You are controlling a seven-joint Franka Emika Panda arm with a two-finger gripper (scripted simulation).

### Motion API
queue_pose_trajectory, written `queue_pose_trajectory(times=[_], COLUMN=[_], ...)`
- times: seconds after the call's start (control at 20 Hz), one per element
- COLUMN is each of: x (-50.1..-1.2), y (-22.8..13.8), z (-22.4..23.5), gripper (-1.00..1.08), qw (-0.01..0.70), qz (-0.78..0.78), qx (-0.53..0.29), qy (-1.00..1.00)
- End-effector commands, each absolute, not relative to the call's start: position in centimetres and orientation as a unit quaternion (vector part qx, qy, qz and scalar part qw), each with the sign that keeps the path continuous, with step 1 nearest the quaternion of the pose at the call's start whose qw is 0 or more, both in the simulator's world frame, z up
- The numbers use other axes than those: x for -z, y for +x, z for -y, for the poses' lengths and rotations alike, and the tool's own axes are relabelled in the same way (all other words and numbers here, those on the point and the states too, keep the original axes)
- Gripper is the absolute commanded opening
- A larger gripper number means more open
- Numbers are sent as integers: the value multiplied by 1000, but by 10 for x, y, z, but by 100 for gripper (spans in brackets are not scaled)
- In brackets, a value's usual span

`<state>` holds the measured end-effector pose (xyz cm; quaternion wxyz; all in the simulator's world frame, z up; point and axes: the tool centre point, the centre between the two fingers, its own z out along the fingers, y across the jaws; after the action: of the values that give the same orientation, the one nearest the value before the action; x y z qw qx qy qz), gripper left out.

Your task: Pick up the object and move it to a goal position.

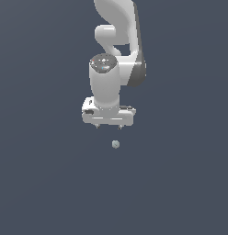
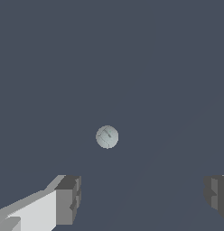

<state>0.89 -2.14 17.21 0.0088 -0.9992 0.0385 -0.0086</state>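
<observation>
Below the gripper (image 1: 108, 127), just under the middle of the exterior frame, the ball (image 1: 116, 144) is seen alone against the plain dark ground, untouched. The fingers (image 2: 68, 198) are spread wide, nothing held; no container is shown.

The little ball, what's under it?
Under the ball only plain dark grey ground shows. The open claw is apart from it. The spot right beneath the ball is covered by the ball itself.
</observation>
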Motion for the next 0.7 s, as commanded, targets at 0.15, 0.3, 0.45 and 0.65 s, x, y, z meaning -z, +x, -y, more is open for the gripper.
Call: queue_pose_trajectory(times=[0.15,0.3,0.45,0.65], x=[-173,-175,-177,-178], y=[10,12,14,15], z=[19,12,6,5], gripper=[100,100,100,100], qw=[9,8,7,7], qz=[-33,-17,-2,1], qx=[10,14,17,18], qy=[-999,-1000,-1000,-1000])
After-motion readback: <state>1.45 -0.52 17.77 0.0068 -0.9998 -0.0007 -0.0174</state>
